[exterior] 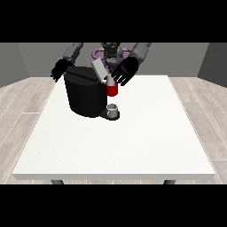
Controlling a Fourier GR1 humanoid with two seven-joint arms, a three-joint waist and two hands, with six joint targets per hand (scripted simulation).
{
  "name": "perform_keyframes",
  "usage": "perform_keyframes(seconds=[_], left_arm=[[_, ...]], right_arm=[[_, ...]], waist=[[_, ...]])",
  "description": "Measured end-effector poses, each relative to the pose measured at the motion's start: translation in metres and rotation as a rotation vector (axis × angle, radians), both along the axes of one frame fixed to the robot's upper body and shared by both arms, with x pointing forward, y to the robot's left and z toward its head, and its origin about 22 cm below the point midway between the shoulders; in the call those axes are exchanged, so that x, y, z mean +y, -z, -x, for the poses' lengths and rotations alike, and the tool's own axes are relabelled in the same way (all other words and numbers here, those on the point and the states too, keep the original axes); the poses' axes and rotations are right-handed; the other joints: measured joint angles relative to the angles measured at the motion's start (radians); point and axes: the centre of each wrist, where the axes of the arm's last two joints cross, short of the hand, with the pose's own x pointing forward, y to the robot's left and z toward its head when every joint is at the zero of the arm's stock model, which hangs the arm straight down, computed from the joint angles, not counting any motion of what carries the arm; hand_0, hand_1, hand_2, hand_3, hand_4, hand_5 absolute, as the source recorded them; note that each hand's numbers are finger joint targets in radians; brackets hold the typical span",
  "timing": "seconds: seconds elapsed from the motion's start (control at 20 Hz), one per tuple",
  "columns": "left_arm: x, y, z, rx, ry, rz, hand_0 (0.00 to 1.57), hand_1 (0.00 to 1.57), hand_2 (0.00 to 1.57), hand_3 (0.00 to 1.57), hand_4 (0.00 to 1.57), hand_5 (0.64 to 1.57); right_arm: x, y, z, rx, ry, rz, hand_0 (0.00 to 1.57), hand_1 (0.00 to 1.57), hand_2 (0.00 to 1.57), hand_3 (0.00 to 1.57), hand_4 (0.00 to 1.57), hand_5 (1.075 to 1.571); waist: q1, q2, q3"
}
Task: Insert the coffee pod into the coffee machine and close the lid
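Hovering at lid (98,69): hand at view's right (124,72), fingers spread, holding nothing. Judging lid light, rigid, hinged; pressing its free end toward 6 o'clock over red pod holder (111,90).

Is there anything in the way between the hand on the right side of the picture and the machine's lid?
Yes, the light grey coffee pod. The hand at the view's right is right beside the tilted-up grey lid of the black coffee machine, above its red pod holder. Whether they touch cannot be told.
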Motion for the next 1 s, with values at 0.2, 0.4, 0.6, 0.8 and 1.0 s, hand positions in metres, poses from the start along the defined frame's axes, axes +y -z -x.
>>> perform_keyframes(seconds=[0.2,0.4,0.6,0.8,1.0], left_arm=[[0.001,0.004,0.0,0.005,-0.004,0.004,1.2,1.2,1.24,1.14,0.47,1.571],[-0.001,0.003,0.0,0.009,-0.001,-0.003,1.13,1.13,1.17,1.03,0.44,1.571],[-0.004,0.001,0.0,0.007,0.009,-0.024,1.11,1.11,1.15,0.98,0.41,1.571],[0.0,0.004,0.001,0.003,0.004,-0.038,1.05,1.05,1.12,0.95,0.37,1.571],[0.007,-0.007,0.001,-0.016,0.004,-0.049,1.06,1.06,1.12,0.95,0.36,1.571]], right_arm=[[-0.004,-0.002,0.0,-0.001,0.005,0.0,0.0,0.0,0.0,0.0,0.44,1.571],[-0.003,-0.001,0.0,0.002,0.004,0.0,0.0,0.0,0.0,0.0,0.44,1.571],[-0.003,0.005,0.001,0.007,0.021,-0.003,0.0,0.0,0.0,0.0,0.36,1.571],[-0.007,0.004,0.001,0.015,0.03,-0.005,0.0,0.0,0.0,0.0,0.34,1.571],[-0.002,0.003,0.001,-0.012,0.026,-0.006,0.0,0.0,0.0,0.0,0.44,1.571]], waist=[[0.0,-0.002,0.0011],[0.001,0.001,0.0004],[0.011,0.002,0.0011],[0.013,-0.001,0.0015],[0.008,0.017,0.001]])
